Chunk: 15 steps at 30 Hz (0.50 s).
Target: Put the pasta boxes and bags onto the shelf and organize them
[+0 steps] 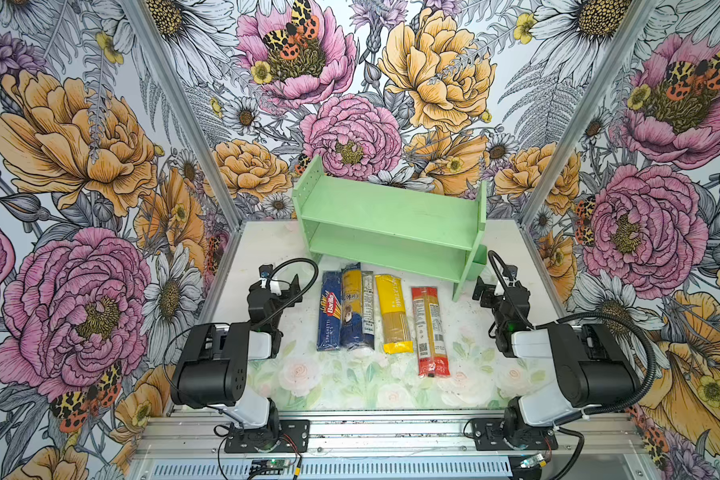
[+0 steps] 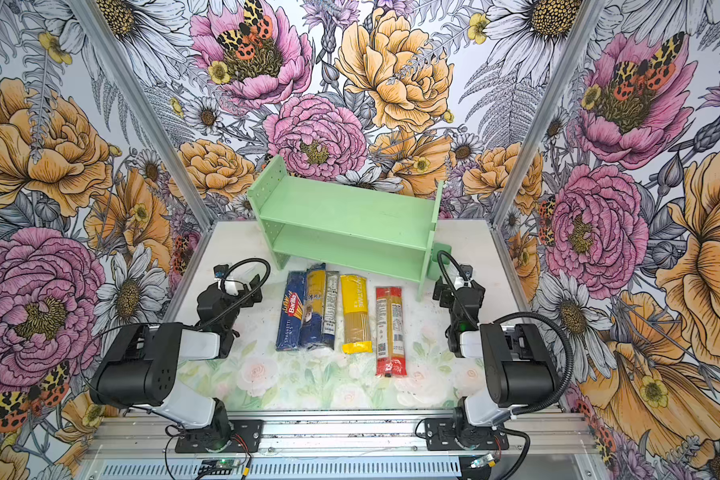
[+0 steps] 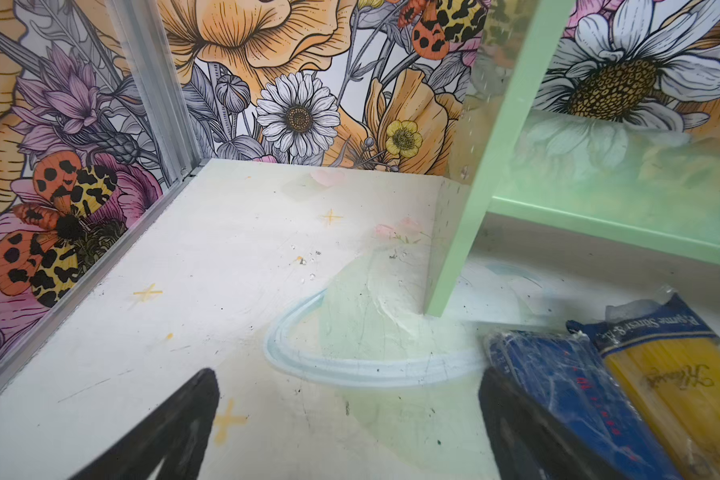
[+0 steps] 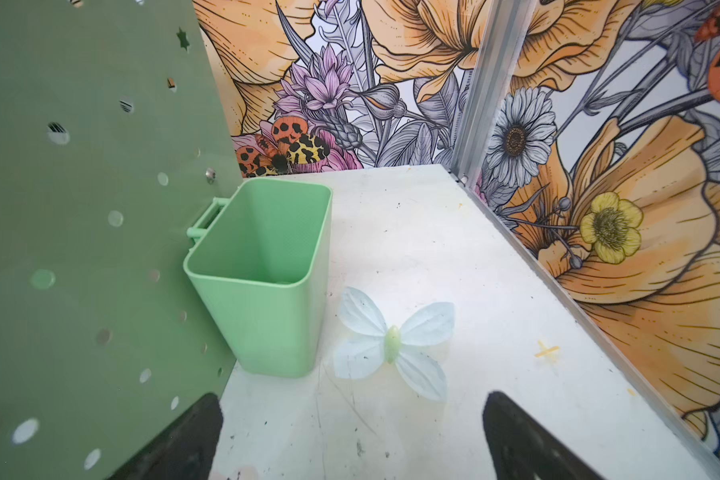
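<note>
The mint-green shelf (image 1: 391, 216) (image 2: 346, 216) stands at the back of the table, both tiers bare. In front of it, side by side in both top views, lie a dark blue Barilla box (image 1: 329, 318) (image 2: 289, 318), a clear navy-ended bag (image 1: 356, 307) (image 2: 314, 307) with a second pack against its right side, a yellow bag (image 1: 393, 313) (image 2: 355, 311) and a red-ended clear bag (image 1: 430, 332) (image 2: 389, 332). My left gripper (image 1: 279, 282) (image 3: 348, 374) hangs open left of the Barilla box (image 3: 566, 395). My right gripper (image 1: 495, 286) (image 4: 354, 395) is open beside the shelf's small green bin (image 4: 267, 270).
Floral walls with aluminium posts (image 1: 192, 124) close in the table (image 1: 267, 245) on three sides. The shelf's peg-holed side panel (image 4: 80, 208) stands close to my right gripper. A metal rail (image 1: 391, 432) carrying both arm bases runs along the front edge.
</note>
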Tool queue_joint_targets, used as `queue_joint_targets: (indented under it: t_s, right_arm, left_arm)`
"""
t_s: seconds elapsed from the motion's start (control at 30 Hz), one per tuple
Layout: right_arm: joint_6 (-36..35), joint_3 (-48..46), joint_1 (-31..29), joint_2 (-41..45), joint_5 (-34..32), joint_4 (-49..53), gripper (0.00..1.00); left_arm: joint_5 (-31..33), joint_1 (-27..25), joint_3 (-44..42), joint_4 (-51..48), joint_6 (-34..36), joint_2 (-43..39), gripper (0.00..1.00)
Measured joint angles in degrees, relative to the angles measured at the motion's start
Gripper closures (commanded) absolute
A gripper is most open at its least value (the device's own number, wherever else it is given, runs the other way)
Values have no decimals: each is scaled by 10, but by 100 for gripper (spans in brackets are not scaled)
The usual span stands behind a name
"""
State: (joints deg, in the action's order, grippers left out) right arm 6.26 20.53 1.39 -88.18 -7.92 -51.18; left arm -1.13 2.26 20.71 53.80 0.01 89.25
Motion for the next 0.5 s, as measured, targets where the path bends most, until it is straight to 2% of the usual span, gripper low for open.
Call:
queue_joint_targets:
  t_s: [0.5]
  right_arm:
    - [-4, 0, 0, 0, 0, 2, 1]
  left_arm:
    - [0, 0, 0, 0, 0, 0, 1]
